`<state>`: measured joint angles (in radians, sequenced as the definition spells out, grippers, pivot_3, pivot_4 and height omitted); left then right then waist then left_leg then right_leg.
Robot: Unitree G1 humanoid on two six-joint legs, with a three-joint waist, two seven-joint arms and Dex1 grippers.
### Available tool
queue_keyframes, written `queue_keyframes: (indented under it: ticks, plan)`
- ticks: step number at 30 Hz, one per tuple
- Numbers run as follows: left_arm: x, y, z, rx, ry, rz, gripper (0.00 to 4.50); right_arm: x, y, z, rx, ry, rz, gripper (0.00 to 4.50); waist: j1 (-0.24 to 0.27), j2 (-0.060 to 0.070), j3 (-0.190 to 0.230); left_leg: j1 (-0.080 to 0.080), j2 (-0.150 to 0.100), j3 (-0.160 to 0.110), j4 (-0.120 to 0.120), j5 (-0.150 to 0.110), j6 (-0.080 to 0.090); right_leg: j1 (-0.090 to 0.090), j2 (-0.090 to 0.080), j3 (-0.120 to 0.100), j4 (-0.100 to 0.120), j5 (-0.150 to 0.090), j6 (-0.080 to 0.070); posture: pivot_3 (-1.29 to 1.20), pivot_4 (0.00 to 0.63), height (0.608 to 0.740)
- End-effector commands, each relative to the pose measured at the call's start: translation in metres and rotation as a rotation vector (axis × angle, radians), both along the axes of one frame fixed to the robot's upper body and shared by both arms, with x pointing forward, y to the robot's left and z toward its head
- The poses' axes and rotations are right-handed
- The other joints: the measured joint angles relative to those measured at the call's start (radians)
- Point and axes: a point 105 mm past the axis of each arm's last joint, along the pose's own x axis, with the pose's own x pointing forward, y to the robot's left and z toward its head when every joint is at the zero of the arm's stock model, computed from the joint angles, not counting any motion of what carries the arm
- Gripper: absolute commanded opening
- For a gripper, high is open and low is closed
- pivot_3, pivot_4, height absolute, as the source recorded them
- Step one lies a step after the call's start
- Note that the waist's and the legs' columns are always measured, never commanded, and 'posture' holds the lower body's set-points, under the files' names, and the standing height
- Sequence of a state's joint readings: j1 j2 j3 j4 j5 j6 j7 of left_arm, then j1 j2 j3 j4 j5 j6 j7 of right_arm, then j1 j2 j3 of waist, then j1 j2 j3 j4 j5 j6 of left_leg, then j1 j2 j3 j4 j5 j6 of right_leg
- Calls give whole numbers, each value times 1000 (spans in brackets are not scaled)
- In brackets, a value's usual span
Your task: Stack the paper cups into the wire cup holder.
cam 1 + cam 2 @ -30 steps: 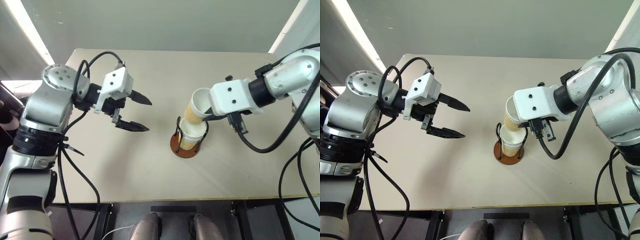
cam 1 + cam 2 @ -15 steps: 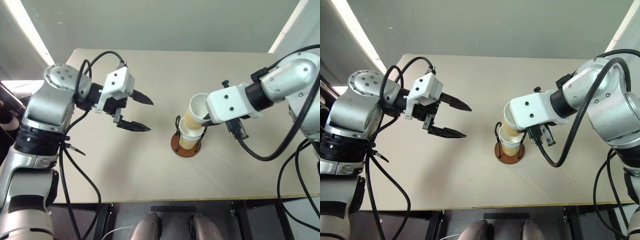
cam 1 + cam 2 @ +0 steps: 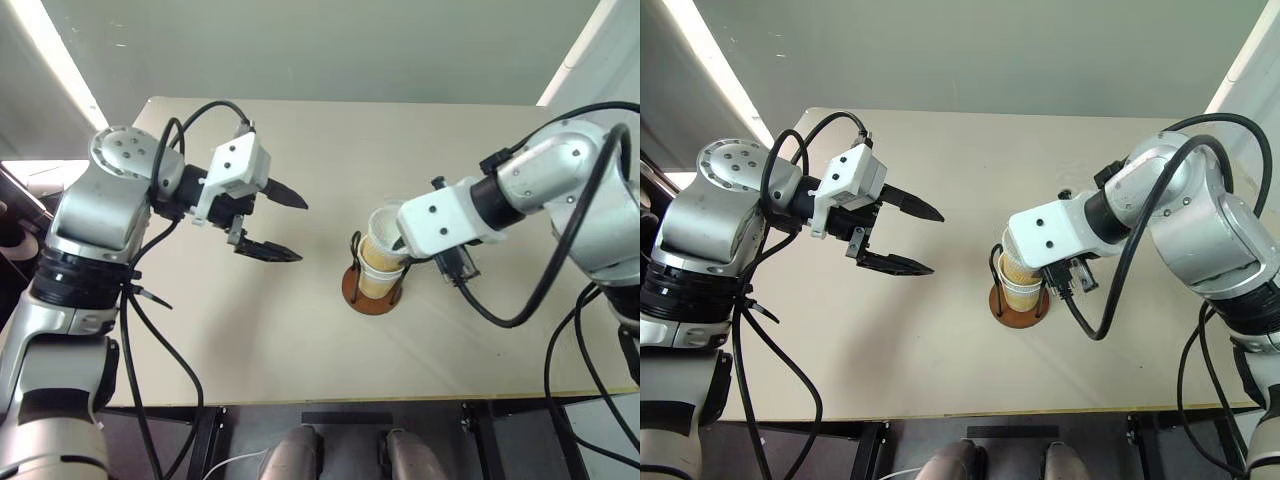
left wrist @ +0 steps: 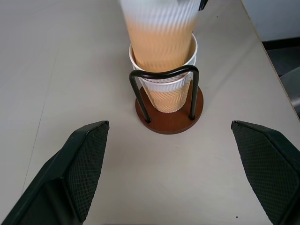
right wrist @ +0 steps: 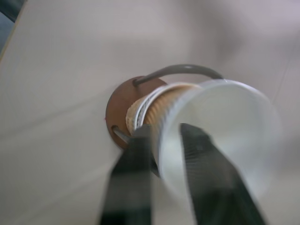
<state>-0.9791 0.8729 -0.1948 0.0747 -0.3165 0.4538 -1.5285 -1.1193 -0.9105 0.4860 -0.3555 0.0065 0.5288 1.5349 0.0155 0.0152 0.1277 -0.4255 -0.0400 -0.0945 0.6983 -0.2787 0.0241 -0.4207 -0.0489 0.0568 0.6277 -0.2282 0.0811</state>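
Note:
The wire cup holder (image 3: 352,291), a reddish-brown disc with black wire loops (image 4: 164,73), stands mid-table with a tan paper cup (image 4: 166,96) seated in it. A second paper cup (image 3: 384,229) sits partly nested in that one, leaning slightly and blurred. My right gripper (image 5: 164,133) hangs over it, one finger (image 5: 129,183) outside the cup's wall and the other inside, with a gap between them, so it is open. My left gripper (image 3: 298,230) hovers wide open and empty to the left of the holder, pointing toward it.
The beige table (image 3: 260,330) stretches around the holder, with its front edge near me and a bare stretch between my left gripper and the holder. Black cables hang off both arms.
My right gripper has come down and left, lowering the tilted cup into the cup in the holder, and its fingers have parted. The left arm has not moved.

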Motion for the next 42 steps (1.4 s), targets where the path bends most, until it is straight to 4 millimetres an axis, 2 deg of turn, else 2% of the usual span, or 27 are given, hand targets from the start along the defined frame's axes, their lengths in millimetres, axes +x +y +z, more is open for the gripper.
queue_keyframes:
  ticks: [1,7,12,22,26,32,36,42]
  plan:
    - [-4,-3,18,-10,-67,-21,4500,-1,1,6,-23,-38,19,2357,0,0,0,0,0,0,0,0,0,0,0,0,0,0,0,0,150,740]
    - [-3,-3,19,-19,-68,-14,4500,2,3,10,32,-35,-2,4455,-1,0,0,0,0,0,0,0,0,0,0,0,0,0,0,0,150,740]
    - [-1,-2,22,-45,-73,12,4500,9,0,31,248,-5,-114,4455,1,0,0,0,0,0,0,0,0,0,0,0,0,0,0,0,150,740]
    - [2,1,30,-114,-85,77,4500,5,-40,59,766,148,-413,4455,5,0,0,-1,0,0,-1,1,-1,0,0,0,-1,0,0,0,150,740]
    - [5,4,31,-134,-89,114,4500,4,-62,47,836,210,-539,4455,7,0,0,0,0,0,-1,1,-2,1,0,0,-1,0,0,0,150,740]
    - [5,6,29,-170,-84,146,4500,14,-89,34,874,161,-673,4455,7,0,0,1,0,0,-1,1,-2,1,0,0,0,0,0,0,150,740]
    - [4,7,28,-189,-86,163,4500,20,-86,31,941,135,-687,4455,5,0,0,1,0,0,-1,1,-2,1,0,1,1,0,0,0,150,740]
    - [3,7,28,-196,-87,173,4500,25,-92,31,992,136,-724,4455,9,0,0,1,0,0,0,1,-2,1,0,1,1,0,0,0,150,740]
